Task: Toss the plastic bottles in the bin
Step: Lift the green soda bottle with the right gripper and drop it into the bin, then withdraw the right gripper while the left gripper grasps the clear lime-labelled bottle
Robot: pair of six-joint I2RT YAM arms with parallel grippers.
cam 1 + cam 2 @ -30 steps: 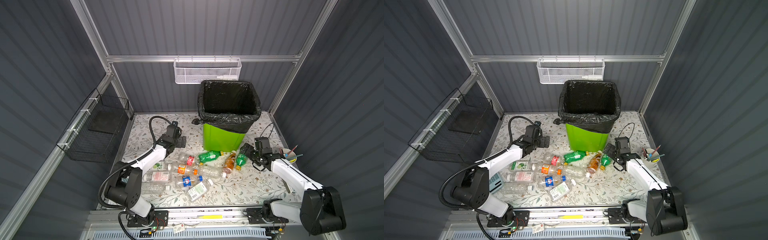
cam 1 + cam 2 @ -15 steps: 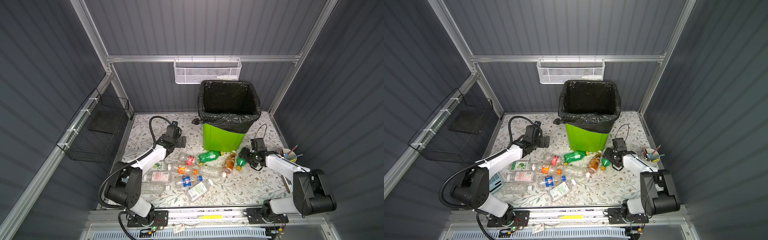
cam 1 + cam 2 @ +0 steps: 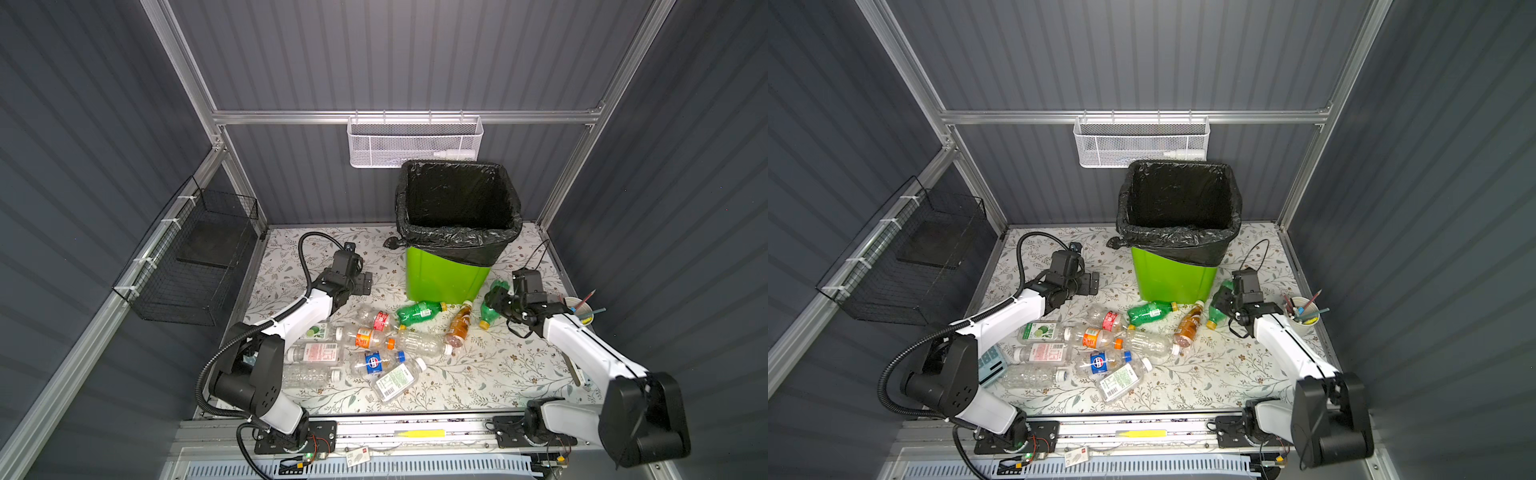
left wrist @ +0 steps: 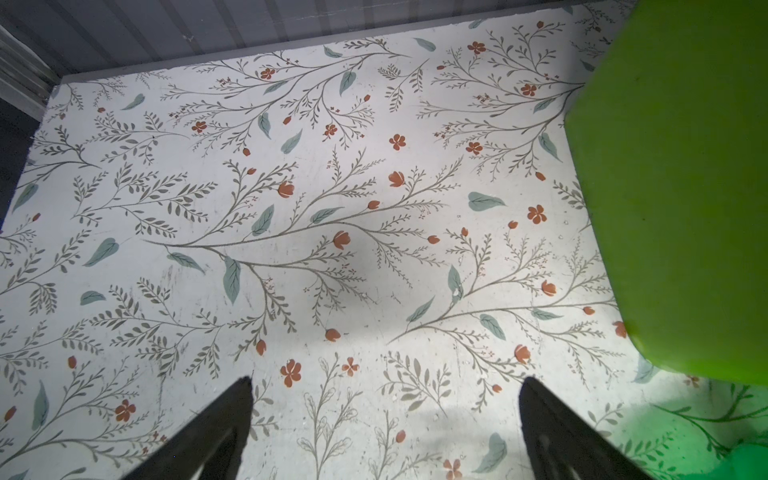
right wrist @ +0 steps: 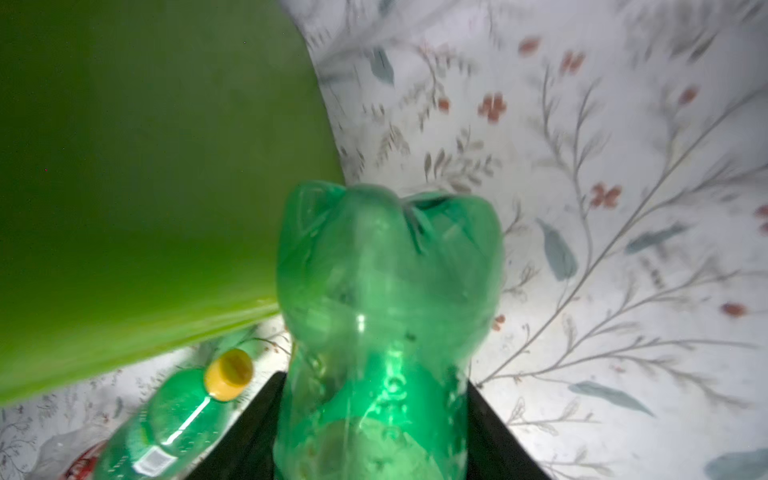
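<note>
Right wrist view: plenty out of sight!
The green bottle runs off the picture's edge, cap end unseen, and covers most of the right end effector; the surface is smeared with blur, the bin cropped to one wall. Left wrist view: the left end effector shows only its tips. In both top views the labels on the loose bottles are too small to read.
</note>
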